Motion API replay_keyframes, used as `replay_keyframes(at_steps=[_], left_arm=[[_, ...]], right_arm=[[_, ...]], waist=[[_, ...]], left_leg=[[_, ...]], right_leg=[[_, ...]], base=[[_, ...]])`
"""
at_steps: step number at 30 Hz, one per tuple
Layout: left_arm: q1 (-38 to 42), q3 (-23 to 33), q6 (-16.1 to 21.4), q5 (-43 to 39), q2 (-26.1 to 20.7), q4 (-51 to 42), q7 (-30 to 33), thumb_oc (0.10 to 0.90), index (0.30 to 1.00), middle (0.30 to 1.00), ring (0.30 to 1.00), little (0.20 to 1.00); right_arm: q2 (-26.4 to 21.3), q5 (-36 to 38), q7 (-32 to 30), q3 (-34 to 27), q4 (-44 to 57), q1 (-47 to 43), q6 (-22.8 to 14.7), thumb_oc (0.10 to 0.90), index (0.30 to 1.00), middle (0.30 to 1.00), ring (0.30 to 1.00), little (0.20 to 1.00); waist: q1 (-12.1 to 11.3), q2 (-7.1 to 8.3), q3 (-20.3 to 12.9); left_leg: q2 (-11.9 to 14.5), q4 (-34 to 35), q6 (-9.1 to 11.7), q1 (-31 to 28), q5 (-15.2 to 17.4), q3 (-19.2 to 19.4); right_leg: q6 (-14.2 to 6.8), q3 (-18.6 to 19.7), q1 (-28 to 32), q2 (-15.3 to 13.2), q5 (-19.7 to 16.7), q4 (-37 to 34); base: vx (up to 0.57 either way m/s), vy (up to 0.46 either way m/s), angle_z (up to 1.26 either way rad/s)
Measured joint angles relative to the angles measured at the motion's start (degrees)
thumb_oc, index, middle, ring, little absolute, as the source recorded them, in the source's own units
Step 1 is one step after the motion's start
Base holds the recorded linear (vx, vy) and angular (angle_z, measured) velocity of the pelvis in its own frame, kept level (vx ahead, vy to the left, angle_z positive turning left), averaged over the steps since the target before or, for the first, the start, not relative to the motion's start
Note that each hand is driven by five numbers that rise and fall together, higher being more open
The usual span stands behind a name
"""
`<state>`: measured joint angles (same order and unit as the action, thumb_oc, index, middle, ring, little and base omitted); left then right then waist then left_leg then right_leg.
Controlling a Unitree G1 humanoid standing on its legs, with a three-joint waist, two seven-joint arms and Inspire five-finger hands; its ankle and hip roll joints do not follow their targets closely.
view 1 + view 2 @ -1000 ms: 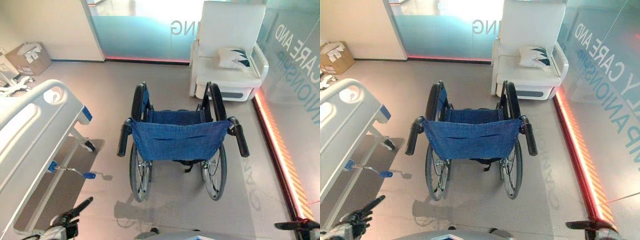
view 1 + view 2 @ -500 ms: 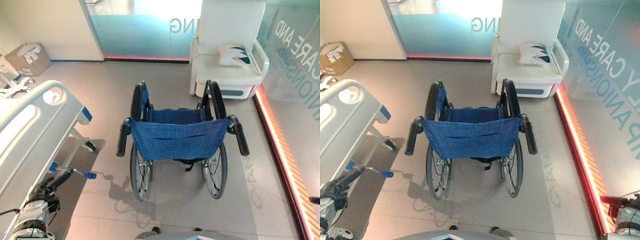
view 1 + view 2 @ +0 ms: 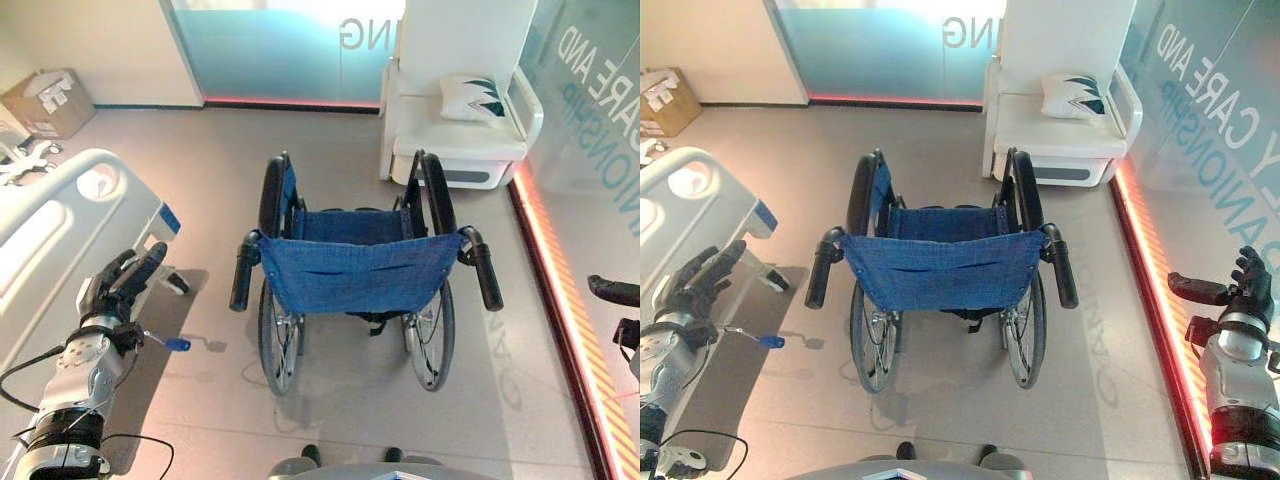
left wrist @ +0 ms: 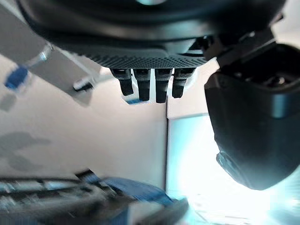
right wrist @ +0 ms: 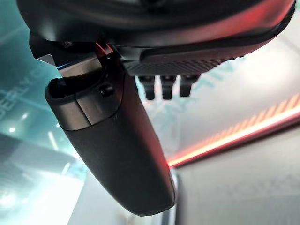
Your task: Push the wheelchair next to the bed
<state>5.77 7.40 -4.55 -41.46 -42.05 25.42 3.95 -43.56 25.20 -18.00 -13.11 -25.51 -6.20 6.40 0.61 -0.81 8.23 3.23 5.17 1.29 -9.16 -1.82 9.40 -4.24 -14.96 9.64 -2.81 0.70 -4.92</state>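
From the left eye view you see the wheelchair mid-floor, blue fabric back toward you, black push handles out to each side, the bed well off its left. Your left hand hovers beside the bed, fingers straight and empty. In the right eye view, your right hand is raised, fingers relaxed, clear of the chair. Both wrist views show straight fingers holding nothing.

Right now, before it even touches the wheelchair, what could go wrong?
Both hands, the left hand and the right hand, are open and well apart from the wheelchair's push handles, so a reach could miss or catch one handle alone and turn the wheelchair. The bed lies close by the left hand, which might knock its footboard.
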Motion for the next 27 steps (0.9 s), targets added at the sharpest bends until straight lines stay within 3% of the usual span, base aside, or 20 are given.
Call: replay_keyframes(at_steps=[8, 13, 21, 27], left_arm=[[0.1, -0.4, -0.1, -3.4, 3.3, -9.7, -7.2, 0.8, 0.9, 0.9, 0.9, 0.9], [0.1, -0.6, -1.8, -4.4, 3.3, -13.7, -12.0, 0.8, 0.9, 0.9, 0.9, 0.9], [-0.1, -2.9, -4.4, -4.0, 3.2, -16.2, -16.7, 0.8, 0.9, 0.9, 0.9, 0.9], [-0.1, -3.4, -4.7, -1.9, 3.1, -16.4, -17.0, 0.8, 0.9, 0.9, 0.9, 0.9]], right_arm=[[1.6, -0.1, -0.1, 4.0, 15.0, -0.3, 0.0, 0.8, 0.9, 0.9, 0.9, 0.9], [3.3, 0.2, 1.5, 5.4, 19.2, -1.4, 0.0, 0.8, 0.9, 0.9, 0.9, 0.9], [4.3, 9.5, 8.6, 9.4, 22.8, -1.2, 0.5, 0.8, 0.9, 0.9, 0.9, 0.9], [4.3, 17.1, 11.7, 10.1, 24.1, -1.2, 4.7, 0.8, 0.9, 0.9, 0.9, 0.9]], waist=[[0.4, -0.2, 0.1], [0.2, -0.3, 0.1], [0.1, -0.54, 0.2], [0.1, -0.53, 0.2]], left_leg=[[-0.2, 0.0, 0.0, 0.0, 0.0, 0.1], [-0.2, 0.0, 0.0, 0.0, 0.0, 0.1], [-0.2, 0.0, 0.0, 0.1, 0.0, 0.1], [-0.2, 0.0, 0.0, 0.1, 0.0, 0.2]], right_leg=[[-0.3, 0.1, 0.0, -0.3, -0.2, -0.1], [-0.3, 0.1, 0.0, -0.2, -0.2, -0.1], [-0.3, 0.0, 0.0, -0.3, -0.2, -0.1], [-0.3, 0.0, 0.0, -0.3, -0.2, -0.1]], base=[[0.0, 0.0, 0.0], [0.0, 0.0, 0.0], [0.0, 0.0, 0.0], [0.0, 0.0, 0.0]])
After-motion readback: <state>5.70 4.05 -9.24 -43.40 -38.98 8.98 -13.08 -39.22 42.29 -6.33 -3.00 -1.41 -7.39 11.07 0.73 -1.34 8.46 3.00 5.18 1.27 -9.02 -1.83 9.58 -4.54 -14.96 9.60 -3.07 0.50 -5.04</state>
